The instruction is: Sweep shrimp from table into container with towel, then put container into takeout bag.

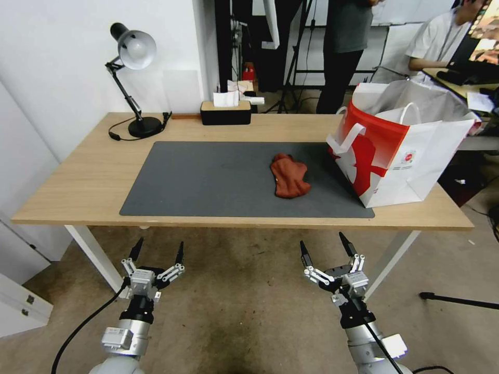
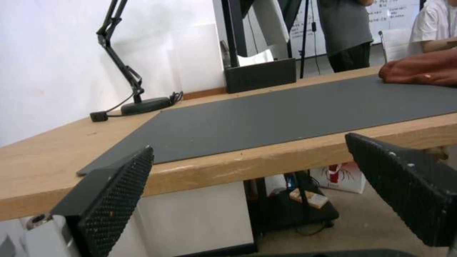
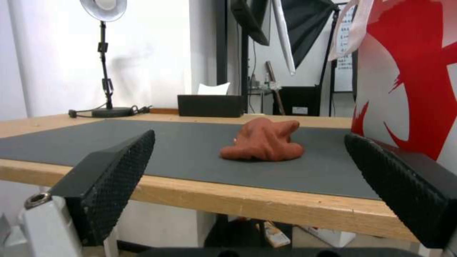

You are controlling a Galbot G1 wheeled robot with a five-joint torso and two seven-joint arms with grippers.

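Both the left gripper and right gripper are held in front of the long light-wood bench edge with jaws apart and empty, probably parked, while the crumpled rust-red towel lies on the dark grey mat beside the upright red-and-white takeout bag.

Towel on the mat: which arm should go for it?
Probably the right. The towel lies right of the mat's middle, nearer the open right gripper than the open left gripper.

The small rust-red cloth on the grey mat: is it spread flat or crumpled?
Crumpled. The small rust-red cloth lies bunched, with raised folds, on the dark grey mat.
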